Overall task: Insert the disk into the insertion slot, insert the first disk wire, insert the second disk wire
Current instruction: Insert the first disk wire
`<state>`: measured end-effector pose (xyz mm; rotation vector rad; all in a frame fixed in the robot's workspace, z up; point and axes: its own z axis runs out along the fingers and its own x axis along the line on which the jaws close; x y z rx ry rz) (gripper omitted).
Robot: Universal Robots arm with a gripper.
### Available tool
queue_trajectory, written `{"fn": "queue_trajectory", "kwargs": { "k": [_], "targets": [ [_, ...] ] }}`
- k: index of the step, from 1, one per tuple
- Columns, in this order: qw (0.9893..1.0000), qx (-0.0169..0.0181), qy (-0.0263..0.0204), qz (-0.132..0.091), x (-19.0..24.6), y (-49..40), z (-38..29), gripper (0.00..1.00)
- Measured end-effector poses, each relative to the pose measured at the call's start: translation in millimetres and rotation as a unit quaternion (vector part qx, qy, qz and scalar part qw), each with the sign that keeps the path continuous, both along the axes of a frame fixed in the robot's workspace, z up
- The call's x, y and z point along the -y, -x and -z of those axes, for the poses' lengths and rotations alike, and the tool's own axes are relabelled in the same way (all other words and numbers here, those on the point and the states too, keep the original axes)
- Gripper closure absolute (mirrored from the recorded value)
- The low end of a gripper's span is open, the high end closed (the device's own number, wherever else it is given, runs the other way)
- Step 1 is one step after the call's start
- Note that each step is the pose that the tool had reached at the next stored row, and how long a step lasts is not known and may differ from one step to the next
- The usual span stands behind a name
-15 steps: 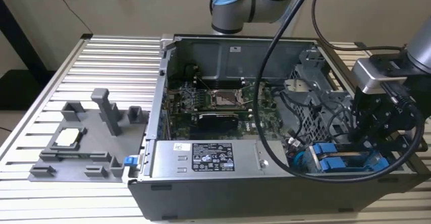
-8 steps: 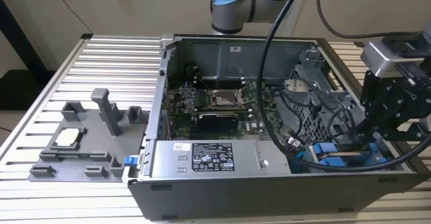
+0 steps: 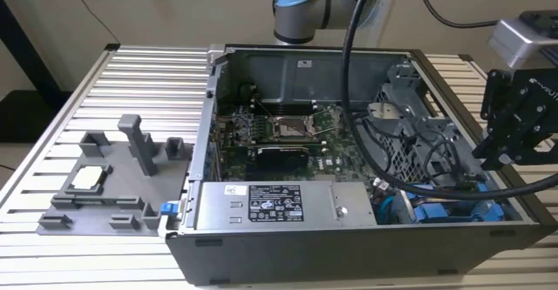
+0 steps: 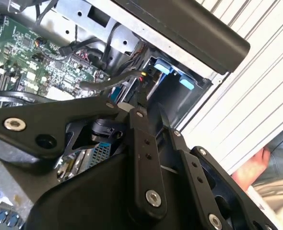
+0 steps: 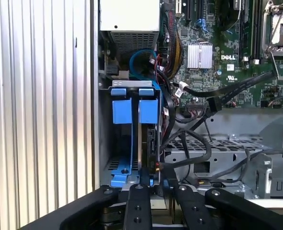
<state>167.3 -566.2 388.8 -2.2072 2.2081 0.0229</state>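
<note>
The disk [image 5: 149,143] stands on edge in its blue carrier [image 5: 148,111], seated in the insertion slot [image 5: 132,85] of the grey drive cage; a second blue carrier sits beside it. In the exterior view the blue-framed disk [image 3: 453,210] lies at the case's near corner on that view's right. My gripper [image 5: 154,184] hovers right over the disk's end, where a dark wire [image 5: 199,155] with a red and yellow tip reaches the drive. In the second wrist view the gripper [image 4: 148,108] points at that same wire [image 4: 103,84]. It hangs just above the cage [image 3: 488,159].
The open computer case [image 3: 218,172] lies on a slatted metal table [image 3: 148,81]. Inside are the motherboard [image 3: 279,133], a power supply [image 3: 261,205] and loose black cables [image 5: 228,86]. A grey fixture [image 3: 114,185] sits on the exterior view's left. A person's hand [image 4: 256,167] is beside the table.
</note>
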Motion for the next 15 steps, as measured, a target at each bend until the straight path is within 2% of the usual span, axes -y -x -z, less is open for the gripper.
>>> {"fn": "queue_trajectory", "kwargs": {
  "k": [2, 4, 15],
  "targets": [
    [1.0, 0.0, 0.0, 0.0, -0.2, 0.1, -0.1, 0.74],
    [1.0, 0.0, 0.0001, 0.0, -3.3, 0.1, -0.1, 0.74],
    [1.0, 0.0, 0.0, 0.0, -33.3, 1.6, 0.7, 0.74]
  ]
}}
